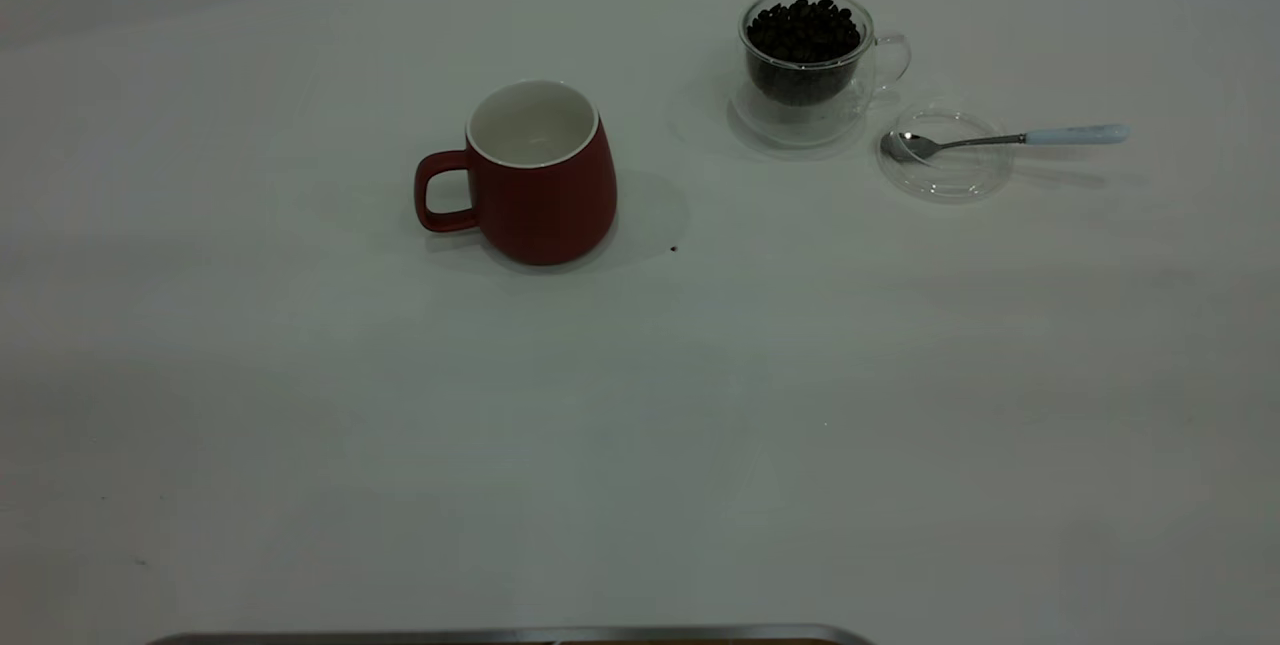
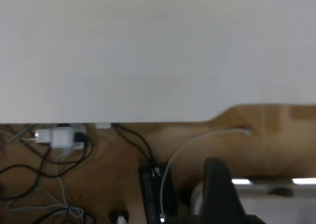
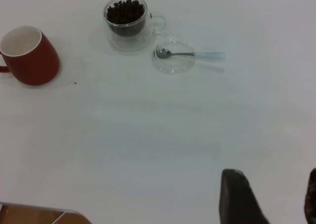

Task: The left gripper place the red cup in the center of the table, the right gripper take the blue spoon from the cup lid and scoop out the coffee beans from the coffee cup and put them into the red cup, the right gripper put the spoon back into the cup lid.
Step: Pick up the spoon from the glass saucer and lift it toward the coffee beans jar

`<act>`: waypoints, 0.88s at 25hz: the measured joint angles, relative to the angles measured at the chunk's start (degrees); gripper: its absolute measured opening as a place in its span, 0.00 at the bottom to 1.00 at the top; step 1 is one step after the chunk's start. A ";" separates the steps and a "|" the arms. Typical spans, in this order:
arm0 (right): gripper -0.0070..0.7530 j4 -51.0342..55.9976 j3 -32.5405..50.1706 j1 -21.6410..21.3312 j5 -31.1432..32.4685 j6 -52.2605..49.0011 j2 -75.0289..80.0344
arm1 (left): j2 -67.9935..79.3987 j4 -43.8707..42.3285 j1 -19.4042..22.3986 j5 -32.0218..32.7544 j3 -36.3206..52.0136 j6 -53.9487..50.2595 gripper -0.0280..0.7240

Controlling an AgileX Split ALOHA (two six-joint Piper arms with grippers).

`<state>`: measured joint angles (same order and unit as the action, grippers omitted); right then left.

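White table [image 1: 300,445] fills my exterior view. On it I see the red cup [image 1: 535,180] upright left of centre, the coffee cup [image 1: 808,60] of coffee beans [image 1: 803,28], the cup lid [image 1: 945,175] beside it, the blue spoon [image 1: 1010,138] resting across it. Right gripper [image 3: 269,197]: fingers apart, holding nothing. Left gripper: open, holding nothing.

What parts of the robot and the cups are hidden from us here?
- Both arms: outside the exterior view.
- Right gripper: cut off by its wrist view's edge, only dark finger stubs show.
- Left gripper: one dark part shows in its wrist view.
- Red cup: its bottom inside is hidden by its own wall.
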<state>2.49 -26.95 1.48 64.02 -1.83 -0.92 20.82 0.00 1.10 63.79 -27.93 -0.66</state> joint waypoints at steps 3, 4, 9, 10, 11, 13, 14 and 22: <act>0.49 0.00 0.00 0.00 0.00 0.00 0.00 | -4.79 0.00 0.76 0.00 0.00 0.24 0.75; 0.49 0.00 0.00 0.00 0.00 0.00 0.00 | -7.32 0.00 0.81 0.00 0.00 0.25 0.75; 0.49 0.00 0.00 0.00 0.00 0.00 0.00 | -16.22 0.00 0.95 0.41 0.00 0.30 0.75; 0.49 0.00 0.00 0.00 0.00 0.00 0.00 | -17.77 0.00 0.95 0.47 0.00 0.30 0.75; 0.49 0.00 0.00 0.00 0.00 0.00 0.00 | -19.01 0.00 0.95 0.54 0.00 0.30 0.75; 0.49 0.00 0.00 0.00 0.00 0.00 0.00 | -21.30 0.38 0.95 0.94 0.00 0.66 0.75; 0.49 0.00 0.00 0.00 0.00 0.00 0.00 | -21.74 0.38 0.95 1.03 0.00 0.66 0.75; 0.49 0.00 0.00 0.00 0.00 0.00 0.00 | -21.95 0.38 0.95 1.18 0.00 0.66 0.75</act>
<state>2.49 -26.95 1.48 64.02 -1.83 -0.92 -1.13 0.38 2.04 64.97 -27.93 0.00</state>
